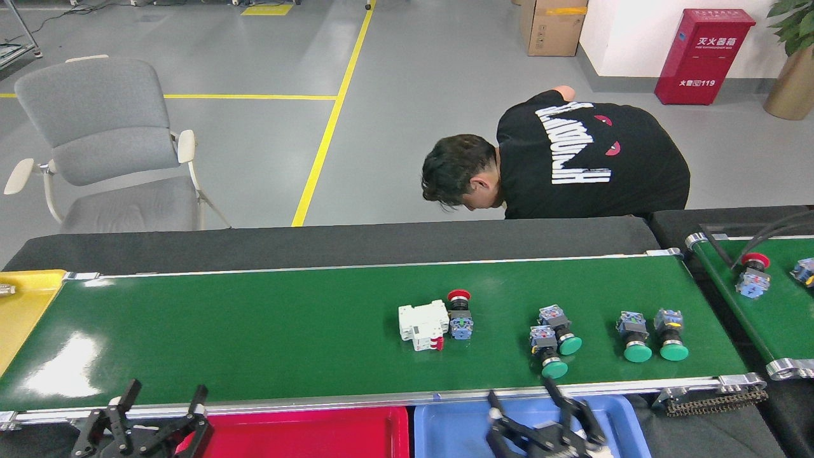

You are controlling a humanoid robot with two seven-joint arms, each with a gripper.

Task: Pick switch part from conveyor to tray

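Note:
The conveyor [254,331] is the long glossy green belt across the middle. On it lie a white breaker block [421,324], a red-capped switch part [459,310] touching it, and several green-capped switch parts [554,337] to the right. My right gripper [528,401] hovers open and empty over the blue tray [451,432], just below the belt's near rail. At the bottom left my left gripper [165,401] stands open, holding nothing, beside the red tray [305,436].
A person [572,165] bends down behind the belt's far side. A narrower green belt [763,312] at the right carries a red-capped switch [753,273]. A yellow tray [22,312] sits at the belt's left end. A grey chair [102,146] stands on the floor.

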